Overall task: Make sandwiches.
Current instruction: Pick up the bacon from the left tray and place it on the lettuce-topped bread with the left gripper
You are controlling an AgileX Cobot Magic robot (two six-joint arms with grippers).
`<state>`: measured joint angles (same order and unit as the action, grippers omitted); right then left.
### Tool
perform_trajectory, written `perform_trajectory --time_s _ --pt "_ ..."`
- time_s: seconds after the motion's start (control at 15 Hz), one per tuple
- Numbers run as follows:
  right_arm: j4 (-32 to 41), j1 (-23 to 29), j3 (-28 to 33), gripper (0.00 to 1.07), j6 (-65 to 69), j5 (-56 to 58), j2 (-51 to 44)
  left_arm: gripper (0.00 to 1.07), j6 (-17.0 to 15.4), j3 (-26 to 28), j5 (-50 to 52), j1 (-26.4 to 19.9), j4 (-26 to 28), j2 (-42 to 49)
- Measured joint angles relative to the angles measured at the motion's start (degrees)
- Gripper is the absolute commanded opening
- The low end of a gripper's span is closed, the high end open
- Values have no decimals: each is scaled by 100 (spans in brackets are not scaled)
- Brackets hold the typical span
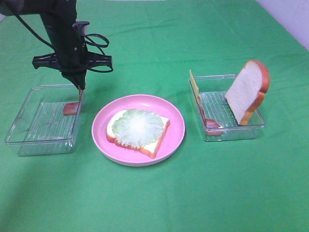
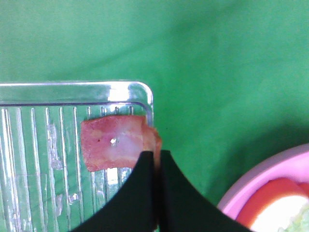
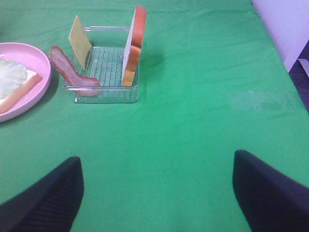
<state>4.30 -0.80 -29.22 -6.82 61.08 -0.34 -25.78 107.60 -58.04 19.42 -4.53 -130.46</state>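
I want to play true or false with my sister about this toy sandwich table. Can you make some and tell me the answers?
1. The left hand is shut on a bacon piece. True.
2. The lettuce lies in a tray. False: it lies on the bread on the plate.
3. A bread slice stands on edge in the right tray. True.
4. The right hand holds the cheese. False: it is open and empty; the cheese leans in the right tray.
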Motion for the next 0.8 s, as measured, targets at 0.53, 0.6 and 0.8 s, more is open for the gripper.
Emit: perform_trajectory --time_s 0.53,0.6,0.8 --pt "6 0 0 79 0 0 0 0 980 212 -350 0 1272 779" --pt "6 0 0 79 0 0 0 0 1255 212 -350 0 1856 900" --pt "6 0 0 79 0 0 0 0 1914 212 -372 160 2871 865"
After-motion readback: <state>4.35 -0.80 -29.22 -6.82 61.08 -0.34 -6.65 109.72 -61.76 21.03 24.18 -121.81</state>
